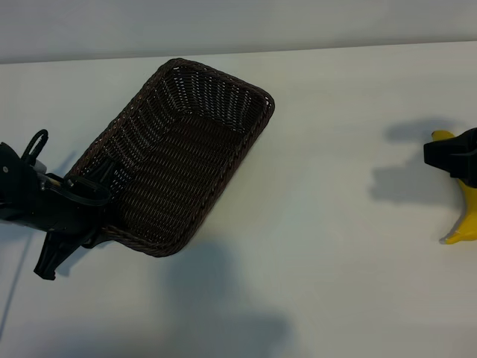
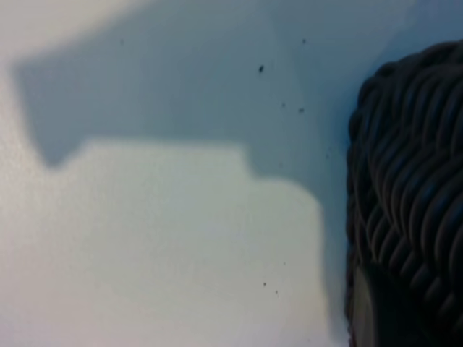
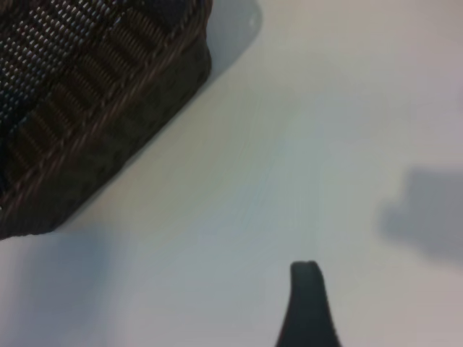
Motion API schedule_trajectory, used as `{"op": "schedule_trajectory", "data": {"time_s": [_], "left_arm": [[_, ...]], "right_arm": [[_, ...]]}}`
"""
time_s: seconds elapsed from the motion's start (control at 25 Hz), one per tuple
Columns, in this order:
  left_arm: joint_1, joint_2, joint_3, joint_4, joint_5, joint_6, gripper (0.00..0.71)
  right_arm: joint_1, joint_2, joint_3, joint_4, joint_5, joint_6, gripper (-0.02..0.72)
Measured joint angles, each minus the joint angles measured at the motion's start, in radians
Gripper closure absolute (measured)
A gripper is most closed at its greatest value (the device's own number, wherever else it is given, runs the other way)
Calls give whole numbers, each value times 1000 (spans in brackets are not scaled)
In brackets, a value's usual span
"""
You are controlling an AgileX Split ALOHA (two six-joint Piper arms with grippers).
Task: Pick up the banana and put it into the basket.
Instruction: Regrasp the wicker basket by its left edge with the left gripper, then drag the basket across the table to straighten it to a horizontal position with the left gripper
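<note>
A: And there the basket point(image 1: 186, 142) sat, slanted across the white table point(image 1: 328, 224), its long side running from the near left corner up toward the far edge. Nothing lay inside it.

B: The left gripper point(image 1: 93, 205) was right down at the basket's near-left corner, over the braided rim. From the left wrist camera the weave filled one side of the shot, with a finger point(image 2: 362, 311) pressed close against the outside of the wicker.

A: Was it clamped on the rim?

B: Couldn't tell. The jaws looked narrow, but whether they had truly closed on the rim wasn't visible in either shot.

A: And the banana point(image 1: 466, 216)?

B: Far over on the other side, well apart from the basket, at the right edge of the table. The right gripper point(image 1: 455, 156) covered its middle, with yellow poking out above and curling out below.

A: Held?

B: No, it lay on the table, with the open jaws high above it. The right wrist camera showed only one dark fingertip point(image 3: 307, 303) over bare table, the basket's corner beyond it.
</note>
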Motion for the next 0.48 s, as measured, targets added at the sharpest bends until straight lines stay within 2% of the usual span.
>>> {"op": "schedule_trajectory", "data": {"time_s": [0.48], "left_arm": [[0, -29, 0, -3, 17, 5, 553]], "right_arm": [[0, 0, 0, 0, 0, 0, 179]]}}
